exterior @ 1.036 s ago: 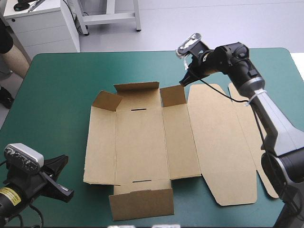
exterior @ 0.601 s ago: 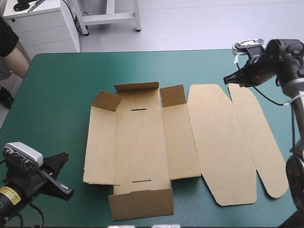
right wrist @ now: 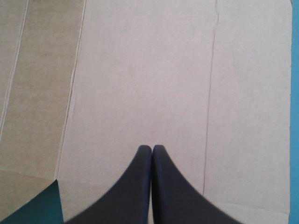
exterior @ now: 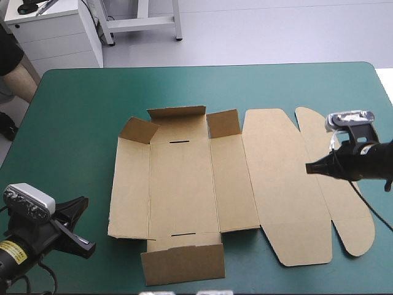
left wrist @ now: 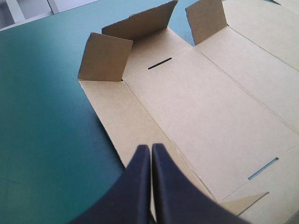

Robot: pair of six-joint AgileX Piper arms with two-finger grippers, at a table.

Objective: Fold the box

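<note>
Teal-green bench [exterior: 67, 123], the box [exterior: 184, 184] mostly flat at its middle.
Brown board, far flaps half-raised, lid panels flat toward the right edge; it looks light and stiff, hinging only at creases, best taken by a free wall edge. The right claw [exterior: 310, 167] over the lid and the left claw [exterior: 89, 249] by the near-left corner are both pinched together, empty.

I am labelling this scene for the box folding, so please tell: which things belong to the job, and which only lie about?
For the job: the box, mostly flat, some flaps raised; the left gripper; the right gripper, over the box.
Not for the job: only the teal-green cover underneath.
</note>
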